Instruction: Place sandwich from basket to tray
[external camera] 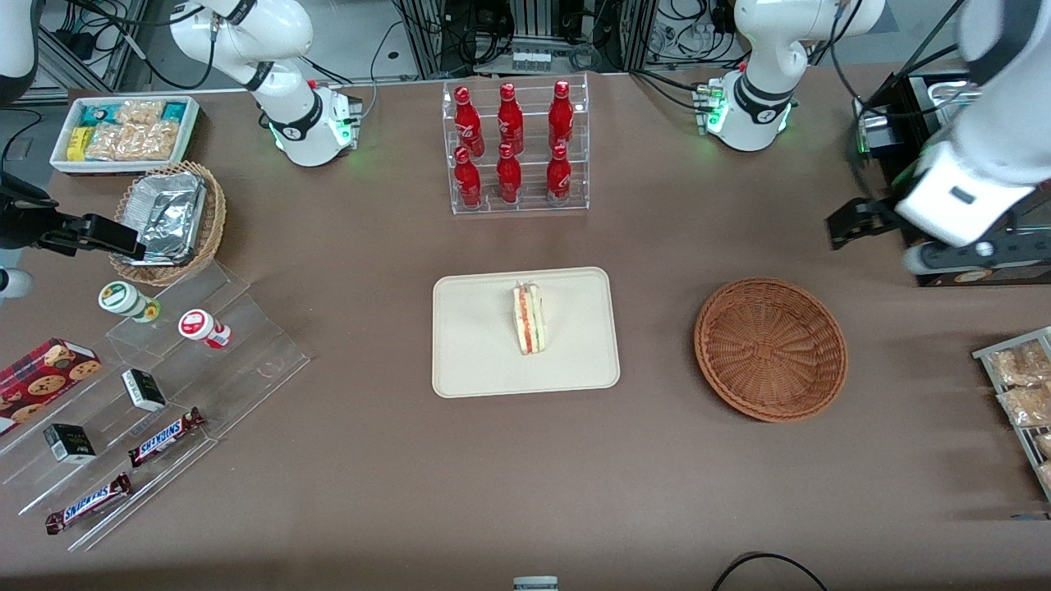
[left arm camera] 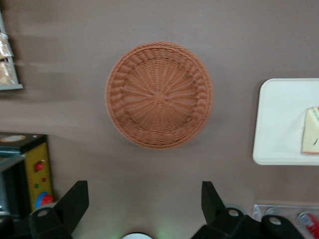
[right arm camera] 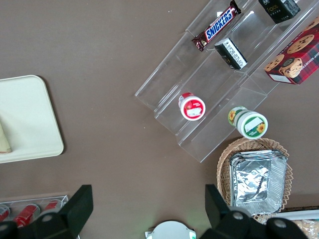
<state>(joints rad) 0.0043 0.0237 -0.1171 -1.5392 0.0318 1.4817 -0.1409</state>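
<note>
Fingers [left arm camera: 75, 201] spread wide, nothing between them. Gripper [left arm camera: 144, 209] raised clear above the counter [external camera: 345, 460], farther from the front camera than the basket [left arm camera: 159, 95] (bare now, only weave showing). Sandwich [external camera: 530, 318] resting mid-tray [external camera: 476, 361], filling edge up. Placement looks done; arm still moving out of the way.

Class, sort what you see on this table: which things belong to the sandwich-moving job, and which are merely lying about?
Belong to the job:
sandwich, lying on the tray
basket, nothing in it
gripper, open, raised above the table beside the basket

Lying about:
red bottles in a clear rack
foil container
Snickers bars
cookie box
</note>
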